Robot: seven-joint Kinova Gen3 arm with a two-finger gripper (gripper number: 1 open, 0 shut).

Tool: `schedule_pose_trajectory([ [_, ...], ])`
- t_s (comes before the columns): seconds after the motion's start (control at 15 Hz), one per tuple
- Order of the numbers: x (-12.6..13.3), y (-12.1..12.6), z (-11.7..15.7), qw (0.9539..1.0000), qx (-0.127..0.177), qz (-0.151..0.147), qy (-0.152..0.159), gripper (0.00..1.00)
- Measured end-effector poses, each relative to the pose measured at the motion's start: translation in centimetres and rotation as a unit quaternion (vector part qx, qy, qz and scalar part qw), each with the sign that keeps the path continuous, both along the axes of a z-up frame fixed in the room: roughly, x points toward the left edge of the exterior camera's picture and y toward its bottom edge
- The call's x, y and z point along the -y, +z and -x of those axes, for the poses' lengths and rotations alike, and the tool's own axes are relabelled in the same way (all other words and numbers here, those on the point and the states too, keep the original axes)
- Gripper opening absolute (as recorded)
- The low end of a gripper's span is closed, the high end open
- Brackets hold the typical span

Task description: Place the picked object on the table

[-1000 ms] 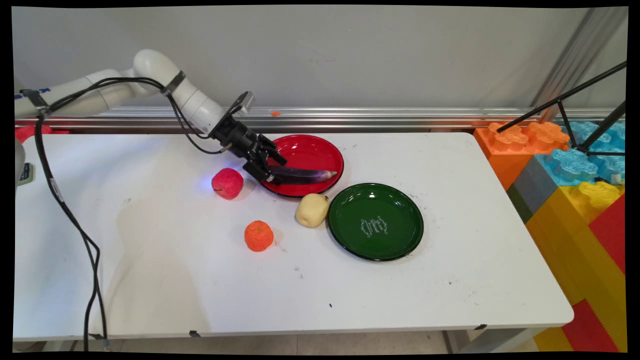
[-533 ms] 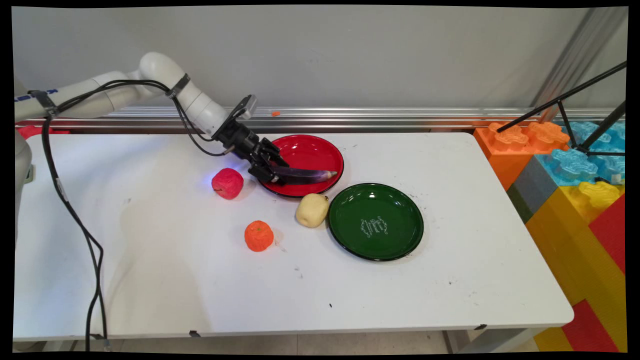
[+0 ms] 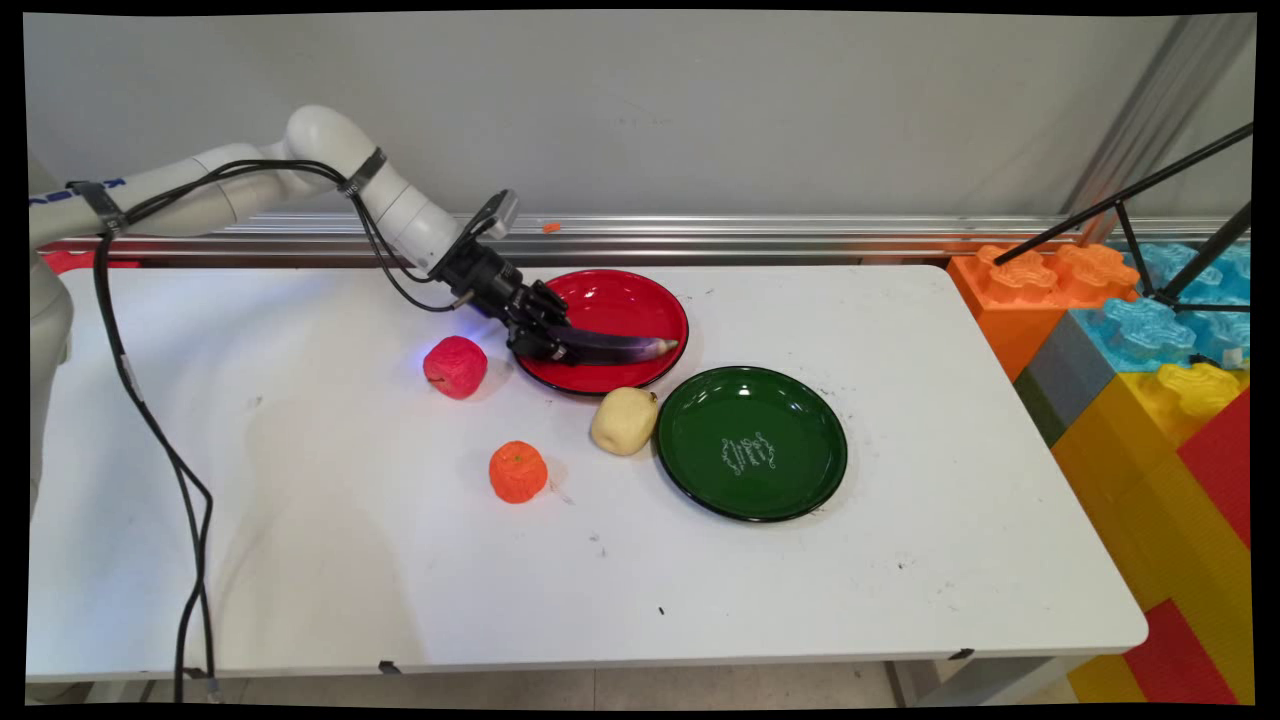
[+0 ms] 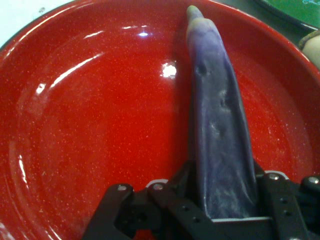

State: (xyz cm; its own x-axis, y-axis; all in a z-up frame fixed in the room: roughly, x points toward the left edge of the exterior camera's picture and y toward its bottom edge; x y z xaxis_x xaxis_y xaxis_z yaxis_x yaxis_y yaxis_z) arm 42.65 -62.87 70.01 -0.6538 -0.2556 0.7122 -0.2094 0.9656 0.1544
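The gripper (image 3: 553,345) has its fingers (image 4: 272,187) pinching the thick end of a purple eggplant (image 4: 220,145) over the red plate (image 3: 640,300); the eggplant's tip seems to rest near the plate's right rim. A red apple (image 3: 455,366) sits just left on the bench (image 3: 900,600).

Pale grey wall (image 3: 700,100), aluminium rail (image 3: 800,230), white table (image 3: 900,560), coloured blocks (image 3: 1150,400)

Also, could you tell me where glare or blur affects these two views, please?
Main view: ceiling light glints on the red plate and green plate; everything is sharp. Hand view: bright highlights on the red plate beside the purple eggplant; the end effector linkage is slightly soft.
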Motion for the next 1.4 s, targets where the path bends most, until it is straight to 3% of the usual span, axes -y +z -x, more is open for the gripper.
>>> schedule_pose_trajectory([
  [0.53,-0.9,2.2,0.1,0.9994,-0.033,-0.006,0.006,0.0],
  [1.4,-8.3,6.5,-2.5,0.9928,-0.096,-0.029,-0.065,0.0],
])
